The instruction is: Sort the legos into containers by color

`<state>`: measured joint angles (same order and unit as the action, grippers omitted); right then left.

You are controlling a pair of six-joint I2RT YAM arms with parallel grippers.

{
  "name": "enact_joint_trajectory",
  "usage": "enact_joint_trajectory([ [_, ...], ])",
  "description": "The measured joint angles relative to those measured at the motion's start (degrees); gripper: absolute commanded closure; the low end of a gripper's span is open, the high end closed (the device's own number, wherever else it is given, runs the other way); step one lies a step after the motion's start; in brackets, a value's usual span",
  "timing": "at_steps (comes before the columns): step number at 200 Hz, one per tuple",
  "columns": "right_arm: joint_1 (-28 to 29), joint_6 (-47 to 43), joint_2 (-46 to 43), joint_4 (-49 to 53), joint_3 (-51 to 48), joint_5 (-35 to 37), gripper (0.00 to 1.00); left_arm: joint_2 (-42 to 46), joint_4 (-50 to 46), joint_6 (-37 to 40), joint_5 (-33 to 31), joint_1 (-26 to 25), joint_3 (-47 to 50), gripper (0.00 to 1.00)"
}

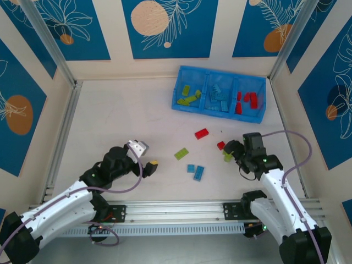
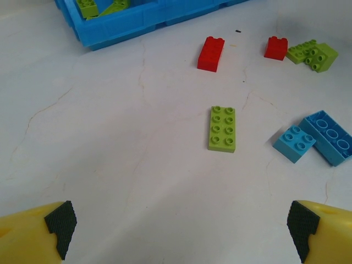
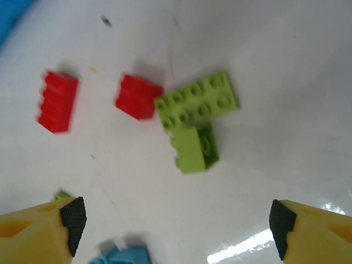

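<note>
1. The white table [image 1: 121, 115] is fenced by an aluminium frame [image 1: 60, 132] and by walls with blue leaf-print panels [image 1: 165, 27].
2. The blue tray [image 1: 214, 113] stands well beyond both grippers. Its left compartment holds lime green bricks, the middle one light blue, the right one red.
3. The left gripper [image 2: 181, 228] is released: its yellow fingers [image 2: 38, 231] stand wide apart and grip nothing.
4. Straight ahead of it, slightly right of the gap, a flat green brick [image 2: 222, 128] lies alone with its studs up.
5. Further ahead on the same line lies a long red brick [image 2: 211, 54]. The tray's corner is beyond it, to the left.
6. Ahead and to the right of the left gripper, a small blue brick [image 2: 295, 143] touches a long blue brick [image 2: 330, 136].
7. The right gripper [image 3: 176, 225] is also released, with fingers spread and nothing between them.
8. Ahead of it, roughly in line with the gap, lies a green plate [image 3: 198, 102]. A stubby green brick [image 3: 193, 148] rests against the plate's near edge, between the plate and the gripper.
9. A small red brick [image 3: 137, 97] crowds the plate's left end and looks to be touching it.
10. In the right wrist view the long red brick lies apart, further left, ahead of the left finger.
11. A blue brick shows blurred at the bottom edge of that view, just inside the left finger.
</note>
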<state>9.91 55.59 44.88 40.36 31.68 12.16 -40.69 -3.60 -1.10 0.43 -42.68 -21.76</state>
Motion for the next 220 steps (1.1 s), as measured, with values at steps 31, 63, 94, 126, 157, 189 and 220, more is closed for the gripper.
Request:
enact_joint_trajectory([
  [31,0.9,-1.0,11.1,-0.3,1.0,-0.6,0.16,-0.4,0.2,0.0,0.2,0.0,0.0,0.0],
  [63,2.7,-3.4,25.0,-0.9,6.8,1.3,0.31,-0.4,0.2,0.0,0.2,0.0,0.0,0.0],
  [94,3.9,-4.7,31.0,-3.1,9.2,4.2,0.46,-0.4,0.1,0.1,0.2,0.0,0.0,0.0],
  [126,3.9,-4.7,31.7,-4.5,8.5,5.4,0.57,-0.5,0.2,0.1,0.2,0.0,0.0,0.0],
  [157,3.9,-4.6,31.7,-5.8,6.7,5.4,0.65,-1.2,0.1,0.1,0.2,0.0,0.0,0.0],
  [189,4.0,-5.1,29.8,-5.9,5.9,4.4,0.79,-1.2,-0.1,0.2,0.1,0.0,0.0,0.0],
  [220,7.3,-5.5,23.0,-3.7,7.7,3.8,0.84,-1.2,-0.1,0.2,-0.1,0.0,0.0,0.0],
])
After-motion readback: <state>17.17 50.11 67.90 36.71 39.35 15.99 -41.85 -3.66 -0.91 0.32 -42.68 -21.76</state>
